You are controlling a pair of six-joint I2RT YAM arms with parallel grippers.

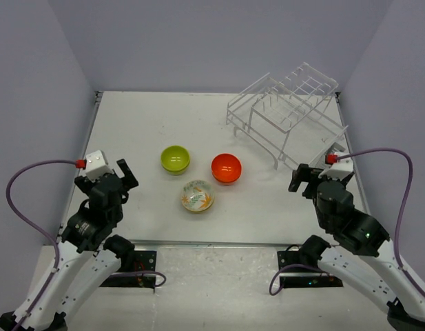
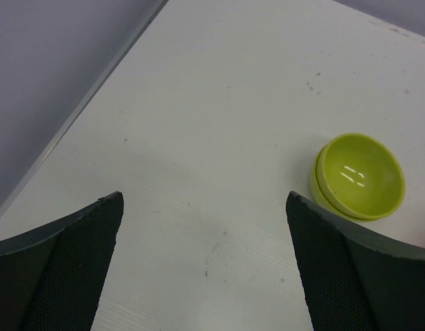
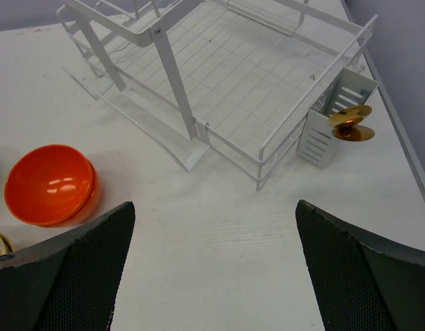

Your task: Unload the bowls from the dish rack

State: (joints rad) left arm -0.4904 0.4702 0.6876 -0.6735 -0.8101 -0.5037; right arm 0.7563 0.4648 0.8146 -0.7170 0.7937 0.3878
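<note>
Jaws of the left tool (image 2: 204, 200) are spread wide, with the yellow-green round bowl (image 2: 358, 177) seen at two o'clock on the white counter (image 2: 219, 103). The right tool (image 3: 215, 205) is equally wide; the orange-red round bowl (image 3: 52, 185) lies at ten o'clock, the white wire dish rack (image 3: 176, 86) at twelve.

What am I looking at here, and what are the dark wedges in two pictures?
Two robot arms, the left arm and right arm, stand at the near edge of a table. One picture looks down from above; the other two come from cameras on each wrist, and the dark wedges are that arm's own jaws. Both pairs stand open, holding nothing. On the table sit a yellow-green bowl, an orange-red bowl and a patterned cream bowl. The white wire dish rack at far right shows no bowls.
</note>
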